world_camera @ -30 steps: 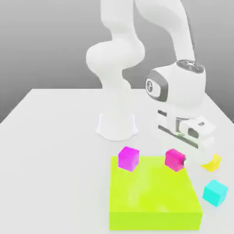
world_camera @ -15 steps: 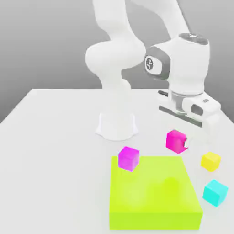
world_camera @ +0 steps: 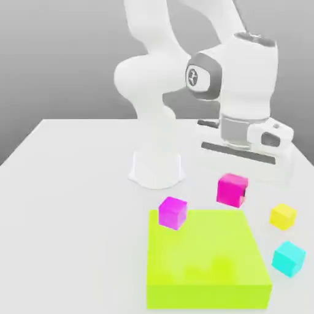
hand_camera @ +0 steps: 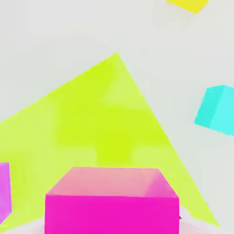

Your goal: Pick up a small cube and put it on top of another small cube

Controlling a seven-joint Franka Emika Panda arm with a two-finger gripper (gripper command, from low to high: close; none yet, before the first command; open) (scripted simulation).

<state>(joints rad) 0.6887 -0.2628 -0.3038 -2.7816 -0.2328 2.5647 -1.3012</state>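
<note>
My gripper (world_camera: pixel 236 191) is shut on a pink cube (world_camera: pixel 231 189) and holds it in the air, above the far right corner of the lime-green slab (world_camera: pixel 205 257). The same pink cube (hand_camera: pixel 112 201) sits close under the hand camera, over the slab (hand_camera: pixel 91 128). A magenta cube (world_camera: pixel 172 212) rests on the slab's far left corner, to the exterior view's left of the held cube, and its edge (hand_camera: pixel 3 189) shows in the hand view.
A yellow cube (world_camera: pixel 283 216) and a cyan cube (world_camera: pixel 288 257) lie on the white table (world_camera: pixel 73 202) right of the slab. The arm's base (world_camera: pixel 156 168) stands behind the slab. The cyan cube (hand_camera: pixel 217 112) and yellow cube (hand_camera: pixel 187 4) appear in the hand view.
The gripper has risen with the pink cube off the slab's far right corner and shifted slightly to the exterior view's left. The other cubes have not moved.
</note>
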